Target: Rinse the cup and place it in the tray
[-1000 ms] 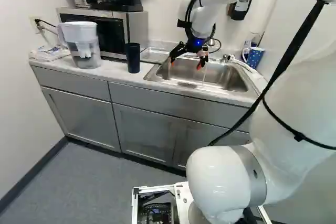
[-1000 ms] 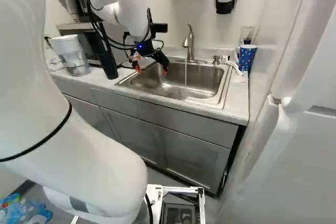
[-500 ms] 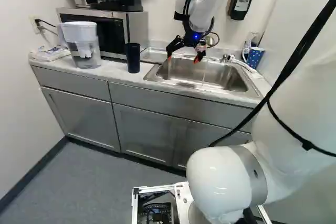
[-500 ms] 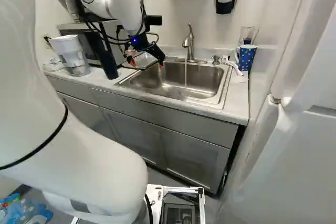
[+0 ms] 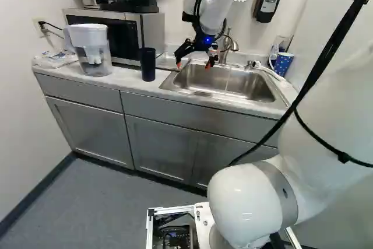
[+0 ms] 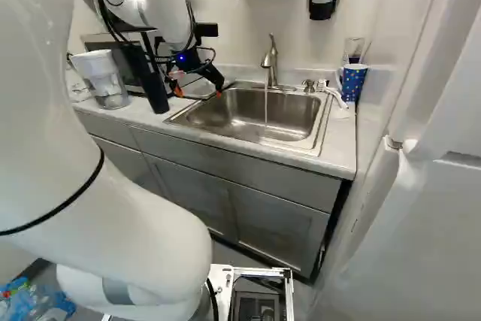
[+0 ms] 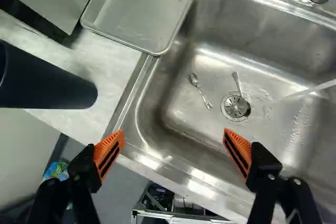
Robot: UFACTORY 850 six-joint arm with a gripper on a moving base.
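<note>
Currently your claw (image 7: pixel 173 132) hangs open above the sink (image 7: pixel 220 56), presumably to straddle the dark tumbler (image 5: pixel 147 64) near the worktop's front edge (image 5: pixel 128 86).

Dark blue, tall cup (image 5: pixel 147 65), upright on the tabletop (image 5: pixel 125 78), left of the sink (image 5: pixel 245 87); shallow silver metal tray (image 7: pixel 146 11), rectangular, lying flat beyond the cup, at the sink's far left corner.

Fingers (image 5: pixel 183 49) wide apart, tips down
</note>
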